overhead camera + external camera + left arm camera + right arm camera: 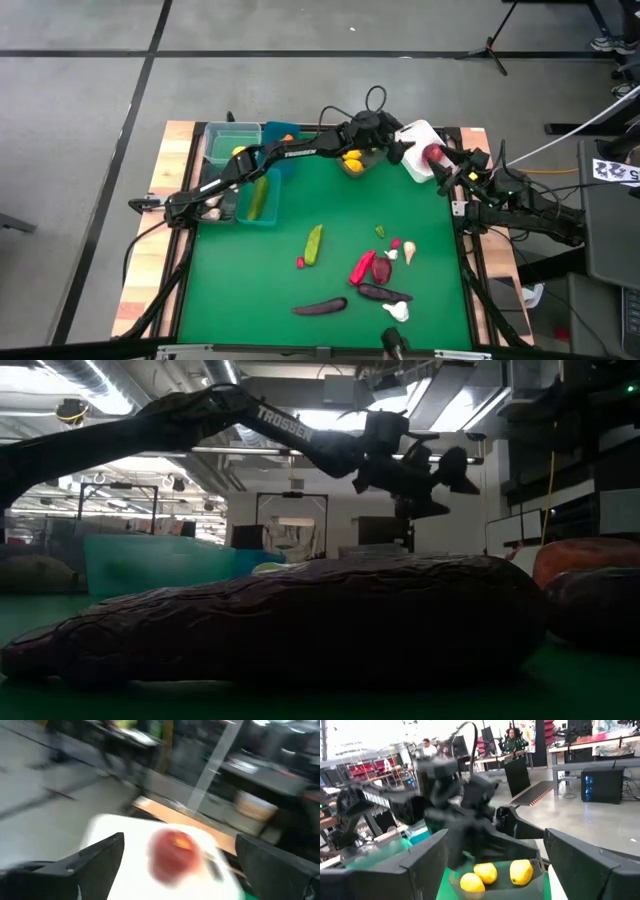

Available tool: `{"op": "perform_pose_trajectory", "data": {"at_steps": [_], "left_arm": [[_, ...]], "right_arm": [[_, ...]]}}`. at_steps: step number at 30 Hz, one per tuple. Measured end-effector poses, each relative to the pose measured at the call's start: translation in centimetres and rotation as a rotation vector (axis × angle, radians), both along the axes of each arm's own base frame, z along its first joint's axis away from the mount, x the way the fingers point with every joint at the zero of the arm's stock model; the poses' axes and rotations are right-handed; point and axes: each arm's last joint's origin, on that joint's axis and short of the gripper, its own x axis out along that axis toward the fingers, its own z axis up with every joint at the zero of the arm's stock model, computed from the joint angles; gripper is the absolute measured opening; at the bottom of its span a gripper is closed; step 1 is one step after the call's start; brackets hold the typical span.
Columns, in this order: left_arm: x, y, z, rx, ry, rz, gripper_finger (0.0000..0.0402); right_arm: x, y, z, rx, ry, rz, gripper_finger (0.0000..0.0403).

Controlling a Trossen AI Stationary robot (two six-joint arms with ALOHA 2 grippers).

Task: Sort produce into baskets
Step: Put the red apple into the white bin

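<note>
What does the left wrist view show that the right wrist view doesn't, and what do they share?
Only the left wrist view shows the red apple lying in the white basket, between the left gripper's open fingers. Only the right wrist view shows three yellow lemons in a basket, the left arm reaching across above them, and people in the room behind. Both show their own gripper's dark fingers spread apart and holding nothing.

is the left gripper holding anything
No, the left gripper is open and empty above the white basket, where a red apple lies.
</note>
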Motion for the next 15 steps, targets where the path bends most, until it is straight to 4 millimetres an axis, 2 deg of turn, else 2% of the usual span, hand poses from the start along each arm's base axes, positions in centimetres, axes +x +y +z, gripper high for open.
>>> {"op": "perform_pose_trajectory", "data": {"at_steps": [3, 6, 8, 10, 12, 15], "left_arm": [[-1.0, -1.3, 2.9, -0.056, 0.073, -0.198, 0.0364], [-3.3, -3.4, 8.2, -0.034, 0.144, -0.339, 0.0359], [-5.5, -5.7, 12.5, 0.028, 0.186, -0.407, 0.0357], [-7.9, -8.6, 15.6, 0.083, 0.267, -0.477, 0.0356], [-10.0, -11.6, 17.4, 0.132, 0.378, -0.505, 0.0356], [-12.2, -16.6, 19.0, 0.234, 0.518, -0.476, 0.0356]], "right_arm": [[0.1, 0.1, -0.3, 0.007, 0.034, 0.048, 0.0319], [0.2, 0.2, -0.4, 0.012, 0.043, 0.106, 0.0319], [0.2, 0.3, -0.5, 0.014, 0.046, 0.140, 0.0319], [0.3, 0.4, -0.5, 0.015, 0.046, 0.166, 0.0319], [0.3, 0.4, -0.5, 0.016, 0.046, 0.189, 0.0319], [0.3, 0.5, -0.5, 0.017, 0.047, 0.198, 0.0319]]}}
